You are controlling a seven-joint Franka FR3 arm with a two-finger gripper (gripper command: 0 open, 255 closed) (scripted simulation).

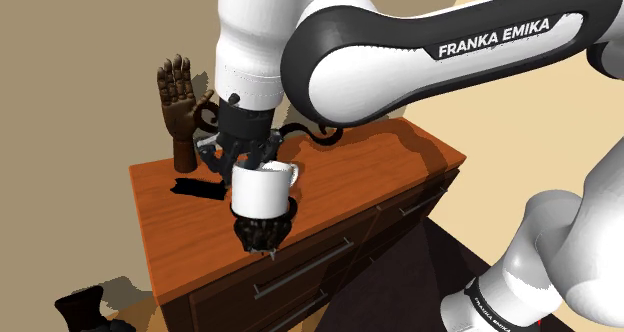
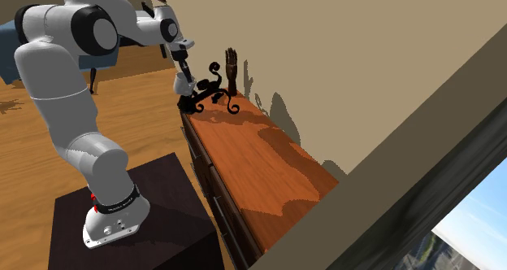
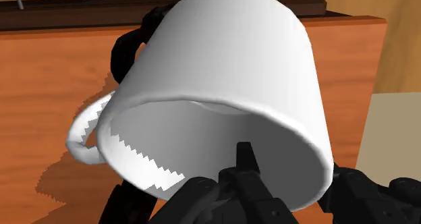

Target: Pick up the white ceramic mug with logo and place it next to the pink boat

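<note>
**A:** Mug (image 1: 262, 192), white, a bit left of the middle in the shoulder view. Up in the air, right by the front edge of the brown dresser (image 1: 370, 172).

**B:** Held by what?

**A:** By the black gripper (image 1: 250, 165), pointing down from above at the end of the big white arm (image 1: 400, 50).

**B:** Open or closed?

**A:** Closed on the mug's rim. Easy to see in the wrist view: one finger (image 3: 244, 163) inside the mug, the other outside, with the wall pinched tight between them.

**B:** And the handle (image 3: 84, 131)?

**A:** Sticking out to the side, away from the fingers.

**B:** Anything under the mug?

**A:** Yes, a black lumpy thing (image 1: 262, 232), just below it at the dresser's front edge. Touching the mug or not? Hard to tell.

**B:** What else up there?

**A:** A wooden hand (image 1: 180, 105), standing straight up in the upper left of the shoulder view, fingers to the sky. Also a black curly thing (image 1: 315, 130) behind the gripper, near the back edge.

**B:** And in the second exterior view?

**A:** All bunched together at the dresser's far end, upper left of the middle. Long bare wood on the rest of the top, running down to the lower right.
</note>
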